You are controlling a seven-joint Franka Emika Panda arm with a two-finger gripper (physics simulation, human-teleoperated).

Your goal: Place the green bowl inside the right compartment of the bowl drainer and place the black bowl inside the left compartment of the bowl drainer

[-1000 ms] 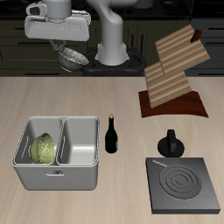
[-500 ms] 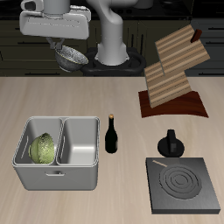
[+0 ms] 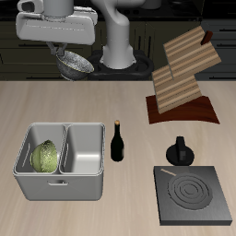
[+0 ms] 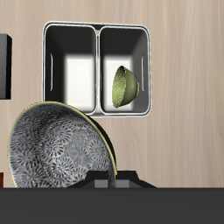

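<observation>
The green bowl (image 3: 44, 157) lies tilted on its side in the right compartment of the bowl drainer (image 3: 60, 178), a grey metal basin with two wells near the table's front edge. The other well is bare. The wrist view shows the same green bowl (image 4: 125, 86) in the drainer (image 4: 96, 28). My gripper (image 3: 63, 50) hangs high above the back of the table, shut on the rim of the black bowl (image 3: 76, 63), a mottled grey-white bowl that tilts below the fingers. That black bowl (image 4: 57, 149) fills much of the wrist view.
A dark wine bottle (image 3: 117, 142) stands just beside the drainer. A wooden rack (image 3: 182, 78) sits farther back on a dark mat. A black stove plate (image 3: 191, 195) and a small black pot (image 3: 179, 152) are at the front, away from the drainer.
My gripper has shifted a little sideways, away from the wooden rack, and slightly up, carrying the black bowl. The green bowl and drainer have not moved.
</observation>
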